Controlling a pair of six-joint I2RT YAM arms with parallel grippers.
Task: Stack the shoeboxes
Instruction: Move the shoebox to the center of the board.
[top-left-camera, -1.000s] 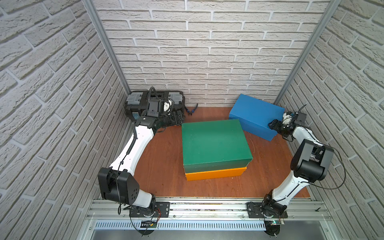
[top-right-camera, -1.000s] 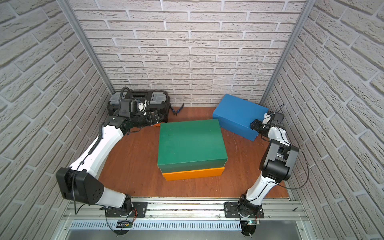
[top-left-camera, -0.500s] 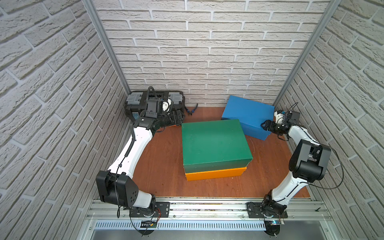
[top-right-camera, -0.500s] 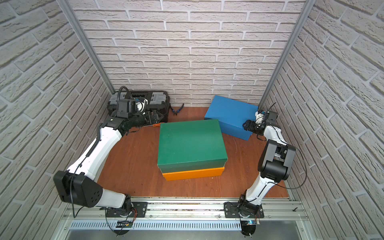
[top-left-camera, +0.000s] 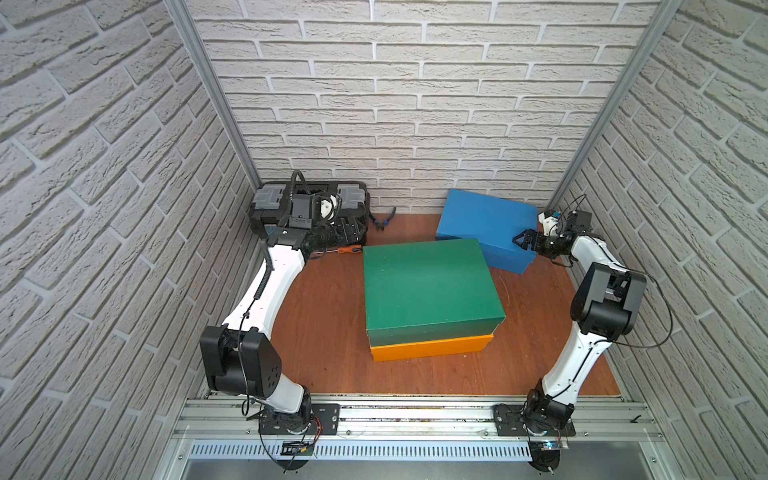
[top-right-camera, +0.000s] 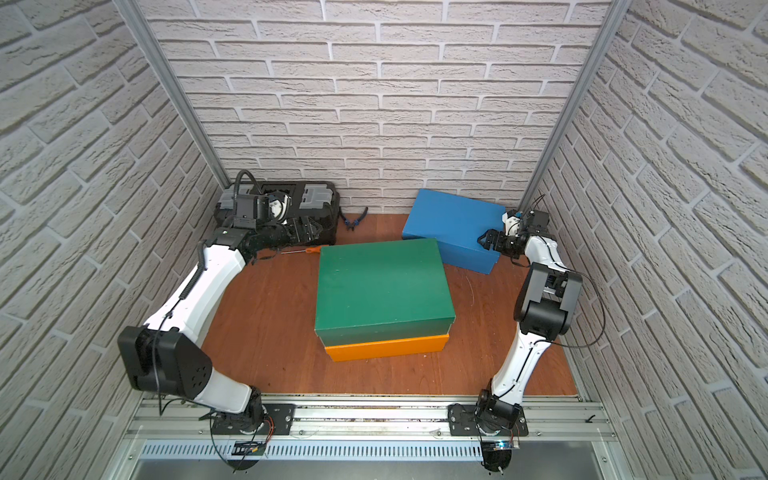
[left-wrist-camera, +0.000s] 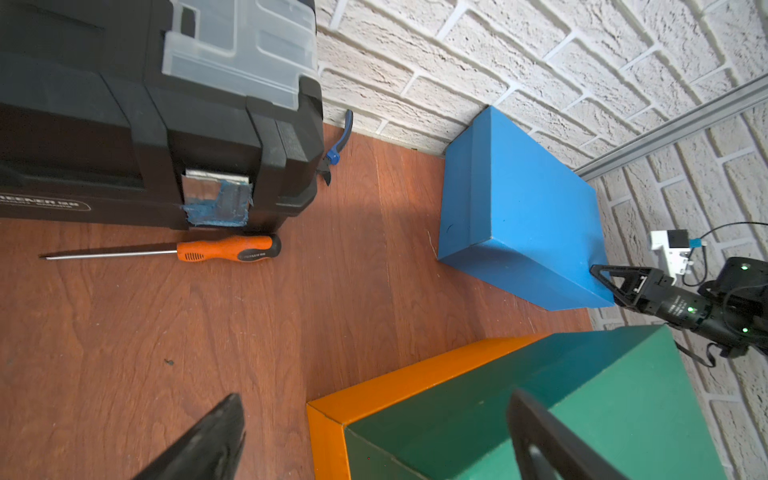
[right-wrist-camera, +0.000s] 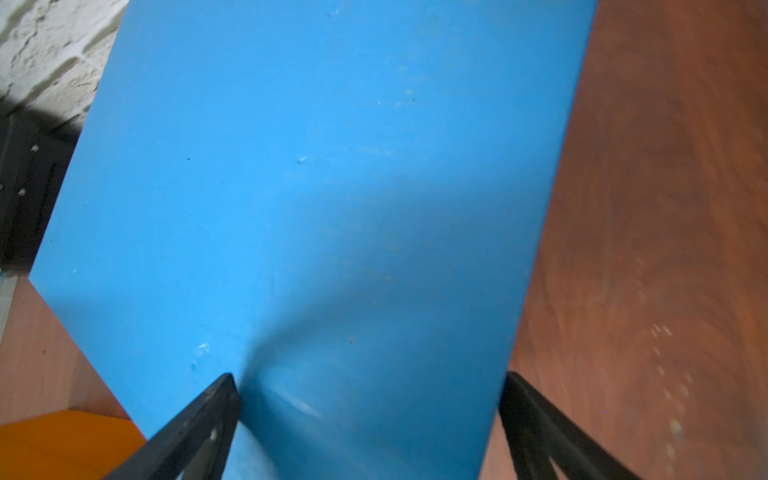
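1. Since one second ago the blue box (top-left-camera: 484, 220) has slid across the worktop (top-left-camera: 328, 316) toward the stack. The right claw (top-left-camera: 524, 241), already open then, still has its jaws spread at the box's right end and clamps nothing.
2. The green box (top-left-camera: 428, 286) lies on the orange box (top-left-camera: 432, 351). The blue one stands behind them, near but apart.
3. Its long axis runs slantwise along the back wall, skewed to the stack; I judge the push brought it within reach.
4. The left claw (left-wrist-camera: 374, 399) is wide open and empty by the stack's back corner, probably waiting for the other end.
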